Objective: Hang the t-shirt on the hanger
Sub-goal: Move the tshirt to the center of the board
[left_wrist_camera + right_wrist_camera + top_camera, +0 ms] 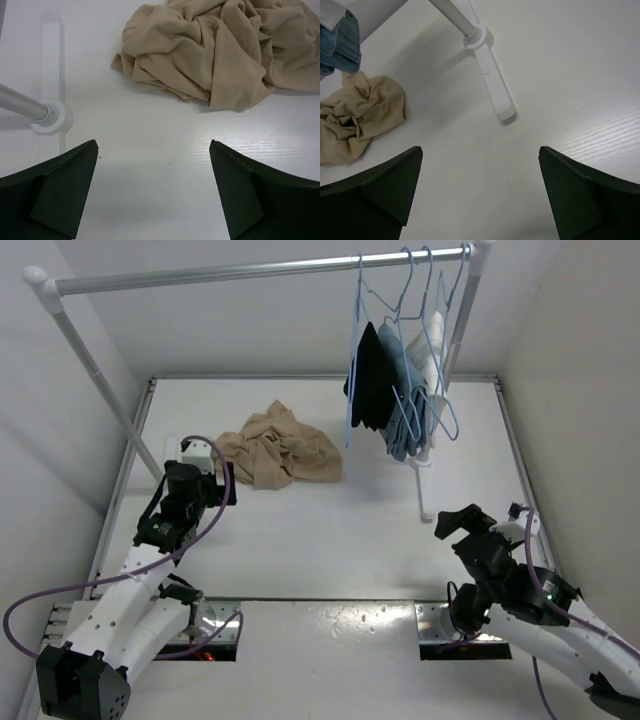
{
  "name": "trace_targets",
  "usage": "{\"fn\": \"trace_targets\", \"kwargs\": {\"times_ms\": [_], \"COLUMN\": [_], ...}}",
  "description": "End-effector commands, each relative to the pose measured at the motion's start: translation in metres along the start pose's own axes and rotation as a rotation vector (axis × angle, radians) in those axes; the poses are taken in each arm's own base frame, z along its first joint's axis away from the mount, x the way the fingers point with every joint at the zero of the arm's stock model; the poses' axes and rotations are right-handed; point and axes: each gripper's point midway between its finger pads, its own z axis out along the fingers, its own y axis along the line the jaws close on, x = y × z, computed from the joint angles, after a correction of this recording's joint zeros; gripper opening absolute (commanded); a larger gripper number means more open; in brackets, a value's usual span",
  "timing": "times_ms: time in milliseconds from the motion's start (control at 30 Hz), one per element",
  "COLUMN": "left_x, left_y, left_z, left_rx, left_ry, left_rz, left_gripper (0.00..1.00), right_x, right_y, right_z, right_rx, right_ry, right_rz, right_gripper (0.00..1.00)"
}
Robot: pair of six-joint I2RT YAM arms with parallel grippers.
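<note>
**Collar first**

Left jaws gape empty just short of the t-shirt (278,447), crumpled on the tabletop (330,540). Better to seek its collar than a loose fold. The hanger (350,390) hangs on the rail (220,275); right jaws gape empty too.

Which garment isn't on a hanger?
The tan t-shirt: it lies crumpled on the table, while the black garment, blue garment and white garment hang from the rail.

Tan t-shirt (277,448), light-blue hanger (352,390), white table (330,540)
</note>
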Motion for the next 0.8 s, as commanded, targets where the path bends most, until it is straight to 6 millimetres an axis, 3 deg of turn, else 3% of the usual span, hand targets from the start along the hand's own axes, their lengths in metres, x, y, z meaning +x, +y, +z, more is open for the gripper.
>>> {"fn": "trace_targets", "kwargs": {"times_ms": [0,267,367,400,533,567,767], "left_x": [-0.014,-0.015,-0.017,-0.014,-0.025,-0.025,-0.032], "left_y": [0.004,0.005,-0.010,-0.014,-0.021,-0.021,-0.020], "left_z": [0.000,-0.001,-0.006,-0.007,-0.011,-0.011,-0.018], "left_rx": [-0.023,-0.013,0.108,0.137,0.191,0.191,0.196], "left_ry": [-0.049,-0.046,-0.032,-0.023,-0.059,-0.059,-0.098], "left_rz": [-0.052,0.019,0.165,0.198,0.255,0.255,0.286], "left_gripper": [1.00,1.00,1.00,1.00,1.00,1.00,0.99], "right_x": [-0.002,0.007,0.024,0.025,0.061,0.086,0.148], "right_y": [-0.001,0.009,0.024,0.038,0.068,0.069,0.109], "right_z": [0.002,0.005,0.009,0.010,0.018,0.021,0.023], "right_rx": [0.015,0.003,-0.026,-0.058,-0.162,-0.172,-0.335], "right_ry": [-0.020,0.021,0.098,0.105,0.239,0.333,0.599], "right_rz": [0.007,-0.104,-0.239,-0.244,-0.501,-0.584,-0.837], "right_gripper": [1.00,1.00,1.00,1.00,1.00,1.00,1.00]}}
